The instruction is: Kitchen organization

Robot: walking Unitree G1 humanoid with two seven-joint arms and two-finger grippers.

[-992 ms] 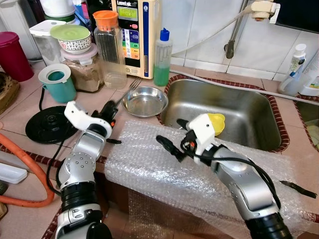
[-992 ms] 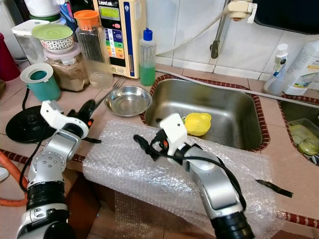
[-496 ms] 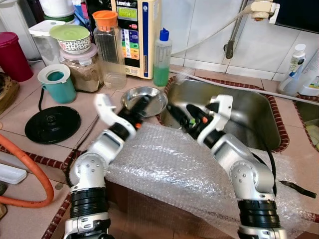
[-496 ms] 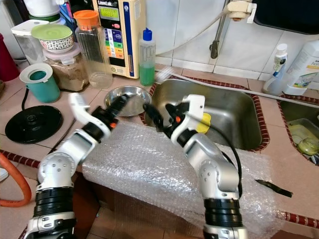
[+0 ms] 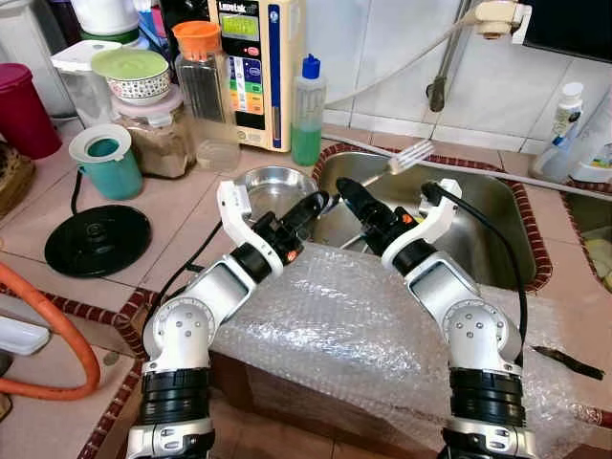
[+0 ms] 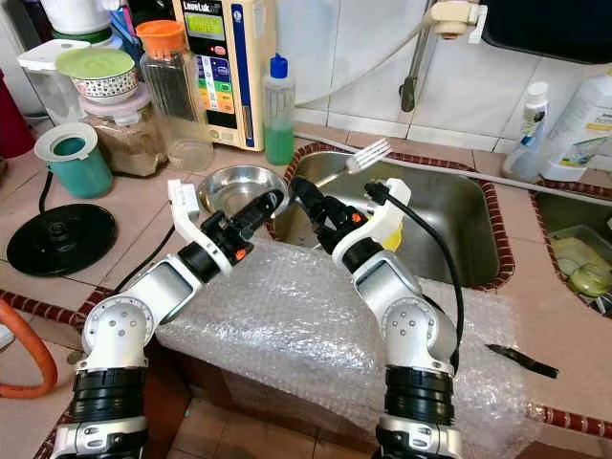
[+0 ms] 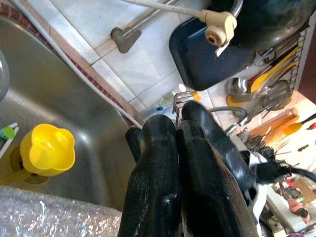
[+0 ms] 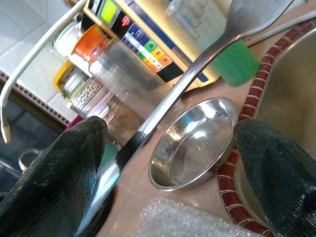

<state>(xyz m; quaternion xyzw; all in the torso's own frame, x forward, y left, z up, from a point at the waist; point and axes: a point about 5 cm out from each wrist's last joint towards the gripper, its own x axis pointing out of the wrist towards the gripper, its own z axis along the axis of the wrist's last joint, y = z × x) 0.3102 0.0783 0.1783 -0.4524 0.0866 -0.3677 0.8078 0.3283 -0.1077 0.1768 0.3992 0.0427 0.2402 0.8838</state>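
My left gripper (image 5: 314,202) is shut on the handle of a silver fork (image 5: 408,157), held up over the near left corner of the sink (image 5: 483,206). The tines point up and to the right. The left wrist view has the fork's tines (image 7: 179,98) poking out past the shut fingers (image 7: 153,163). My right gripper (image 5: 352,203) is open just right of the left one. Its spread fingers (image 8: 59,177) point left, with the fork's handle (image 8: 168,98) crossing between them. A small steel bowl (image 5: 275,180) sits on the counter behind both grippers.
Bubble wrap (image 5: 335,316) covers the counter's front edge under both arms. A yellow cup (image 7: 47,148) lies in the sink. A green soap bottle (image 5: 306,115), an orange-lidded jar (image 5: 206,86), a teal cup (image 5: 105,158) and a black kettle base (image 5: 96,239) stand to the left.
My left gripper took the fork from the counter beside the bowl and lifted it right, over the sink's edge. My right gripper rose from the bubble wrap to meet it.
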